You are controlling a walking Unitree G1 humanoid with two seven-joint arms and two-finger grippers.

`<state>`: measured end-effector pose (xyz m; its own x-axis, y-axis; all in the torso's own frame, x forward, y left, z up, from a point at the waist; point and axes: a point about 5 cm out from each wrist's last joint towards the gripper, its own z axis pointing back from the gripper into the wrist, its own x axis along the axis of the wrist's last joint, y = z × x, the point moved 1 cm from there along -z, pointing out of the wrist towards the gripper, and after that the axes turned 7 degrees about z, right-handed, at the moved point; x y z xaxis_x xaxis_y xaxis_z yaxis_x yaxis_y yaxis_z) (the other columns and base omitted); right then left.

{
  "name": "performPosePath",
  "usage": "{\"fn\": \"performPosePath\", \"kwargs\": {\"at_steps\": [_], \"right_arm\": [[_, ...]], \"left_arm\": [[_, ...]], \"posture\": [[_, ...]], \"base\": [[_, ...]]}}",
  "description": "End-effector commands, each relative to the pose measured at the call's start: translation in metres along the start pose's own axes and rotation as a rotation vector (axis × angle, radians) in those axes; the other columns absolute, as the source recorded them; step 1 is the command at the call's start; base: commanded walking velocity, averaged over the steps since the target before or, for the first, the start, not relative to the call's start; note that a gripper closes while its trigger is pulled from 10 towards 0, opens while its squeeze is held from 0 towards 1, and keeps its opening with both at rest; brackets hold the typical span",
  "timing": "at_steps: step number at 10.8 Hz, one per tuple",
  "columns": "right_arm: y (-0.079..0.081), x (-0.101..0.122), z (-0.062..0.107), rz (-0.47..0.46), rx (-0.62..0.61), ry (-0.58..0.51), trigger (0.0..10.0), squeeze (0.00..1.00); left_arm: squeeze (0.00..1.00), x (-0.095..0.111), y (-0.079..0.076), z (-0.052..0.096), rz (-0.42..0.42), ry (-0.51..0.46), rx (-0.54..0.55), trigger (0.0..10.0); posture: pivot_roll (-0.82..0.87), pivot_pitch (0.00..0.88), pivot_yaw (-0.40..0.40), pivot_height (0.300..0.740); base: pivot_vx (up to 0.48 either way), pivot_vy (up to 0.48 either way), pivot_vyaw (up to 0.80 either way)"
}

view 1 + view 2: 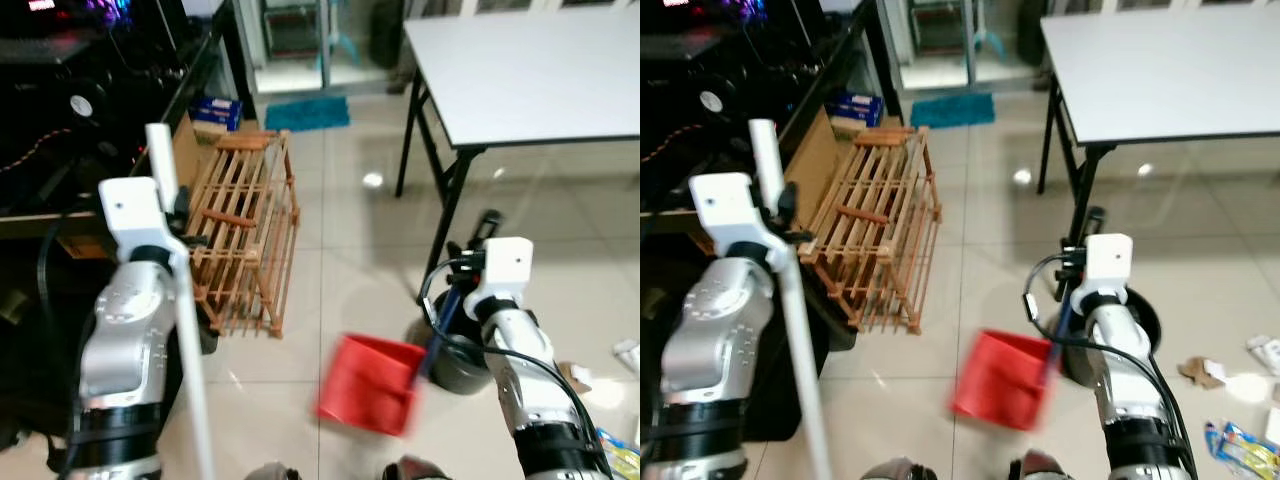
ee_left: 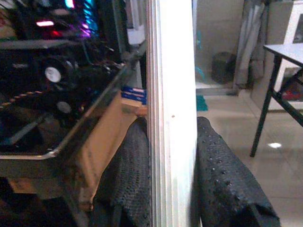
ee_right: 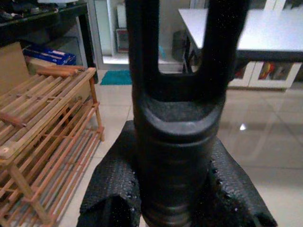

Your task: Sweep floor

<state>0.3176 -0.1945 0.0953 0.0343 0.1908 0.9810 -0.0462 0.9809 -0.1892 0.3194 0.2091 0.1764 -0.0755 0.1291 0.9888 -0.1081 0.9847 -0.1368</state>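
Now both grippers grip tools: left gripper [image 2: 173, 189] clamps the white broom pole [image 1: 185, 330], right gripper [image 3: 173, 198] clamps the red dustpan's [image 1: 368, 385] handle. Right of the dustpan, litter [image 1: 1202, 372] lies unswept, so sweeping seems barely begun.

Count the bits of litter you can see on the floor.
At least 4: a crumpled brown scrap, two white pieces at the right edge, and a blue-yellow wrapper lower right. More may lie outside the frame.

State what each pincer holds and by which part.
The left pincer grips the white broom pole partway along its length. The right pincer grips the black handle of the red dustpan near its forked top.
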Motion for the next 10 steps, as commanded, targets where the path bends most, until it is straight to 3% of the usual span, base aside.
{"fn": "performPosePath", "kwargs": {"at_steps": [1,2,4,8,9,10], "right_arm": [[0.001,0.016,-0.005,-0.014,-0.001,-0.072,10.0,0.00],[0.001,0.016,-0.005,-0.015,0.000,-0.072,10.0,0.00],[0.000,0.017,-0.006,-0.015,0.004,-0.073,10.0,0.00],[0.000,0.017,-0.007,-0.013,0.011,-0.073,10.0,0.00],[-0.007,0.017,-0.008,-0.010,-0.006,-0.072,10.0,0.00],[-0.009,0.017,-0.008,-0.009,-0.010,-0.072,10.0,0.00]], "left_arm": [[0.00,0.003,0.006,-0.003,-0.008,-0.018,0.020,3.4],[0.00,0.006,0.009,-0.005,-0.015,-0.031,0.027,3.3],[0.00,0.016,0.017,-0.014,-0.048,-0.068,0.039,4.6],[0.00,0.034,0.031,-0.030,-0.107,-0.128,0.064,5.4],[0.00,0.035,0.031,-0.033,-0.105,-0.136,0.063,8.4],[0.00,0.035,0.028,-0.035,-0.097,-0.136,0.054,9.6]], "posture": [[-0.15,0.087,0.118,0.740],[-0.15,0.086,0.119,0.740],[-0.15,0.083,0.116,0.740],[-0.16,0.080,0.119,0.740],[-0.16,0.080,0.123,0.740],[-0.16,0.082,0.123,0.740]], "base": [[0.000,0.000,0.00],[0.000,0.000,0.00],[0.000,0.000,0.00],[0.000,0.000,0.00],[0.000,0.000,0.00],[0.000,0.000,0.00]]}}
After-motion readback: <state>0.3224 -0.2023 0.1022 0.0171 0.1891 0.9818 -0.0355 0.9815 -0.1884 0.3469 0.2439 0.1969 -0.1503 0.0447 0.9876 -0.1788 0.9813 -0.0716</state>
